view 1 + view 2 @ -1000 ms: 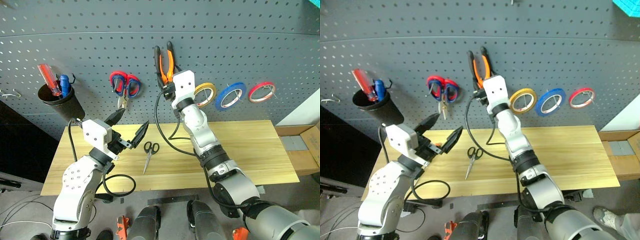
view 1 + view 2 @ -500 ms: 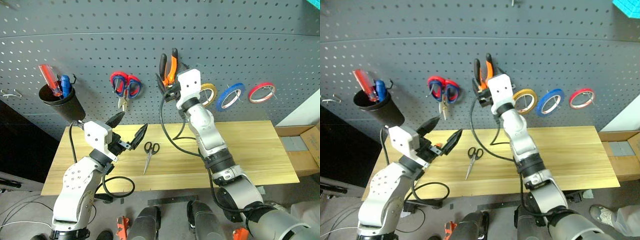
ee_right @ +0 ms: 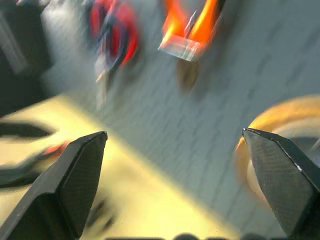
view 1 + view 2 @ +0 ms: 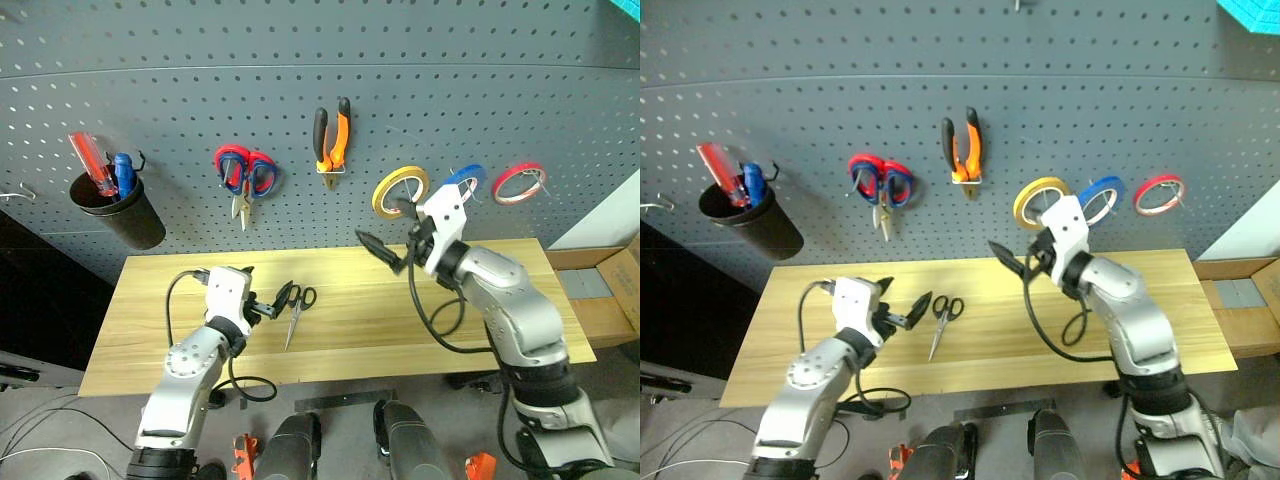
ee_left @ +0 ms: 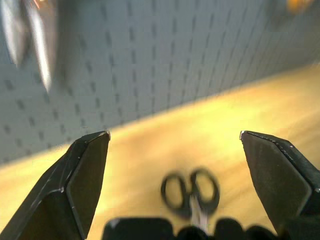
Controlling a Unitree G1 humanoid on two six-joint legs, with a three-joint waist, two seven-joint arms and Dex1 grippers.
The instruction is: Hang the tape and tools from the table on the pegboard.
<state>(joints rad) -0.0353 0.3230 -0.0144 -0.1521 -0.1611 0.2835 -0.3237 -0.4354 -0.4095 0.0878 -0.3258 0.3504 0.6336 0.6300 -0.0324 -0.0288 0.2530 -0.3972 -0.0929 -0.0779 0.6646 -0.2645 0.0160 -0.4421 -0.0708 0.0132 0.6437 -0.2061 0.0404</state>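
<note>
The orange-and-black pliers point(image 4: 331, 135) hang by themselves on the dark grey pegboard point(image 4: 500, 90). Small black scissors point(image 4: 297, 305) lie on the light wood table point(image 4: 450, 330). My left gripper point(image 4: 268, 288) is low over the table just left of the scissors, open and empty; in its wrist view the scissors point(image 5: 192, 192) lie between its fingers point(image 5: 85, 170), untouched. My right gripper point(image 4: 385, 230) is open and empty in the air below and right of the pliers. The blue tape point(image 4: 1116, 184) hangs on the board, partly behind that wrist.
Red-and-blue scissors point(image 4: 247, 170), a yellow tape ring point(image 4: 380, 190) and a red tape ring point(image 4: 524, 167) hang on the board. A black cup point(image 4: 120, 215) at the left holds a red screwdriver. A cardboard box point(image 4: 600, 290) sits past the table's right end.
My right gripper opened, let go of the pliers, which stay on the pegboard, and drew back down to the right. My left gripper sank to the table beside the black scissors.
</note>
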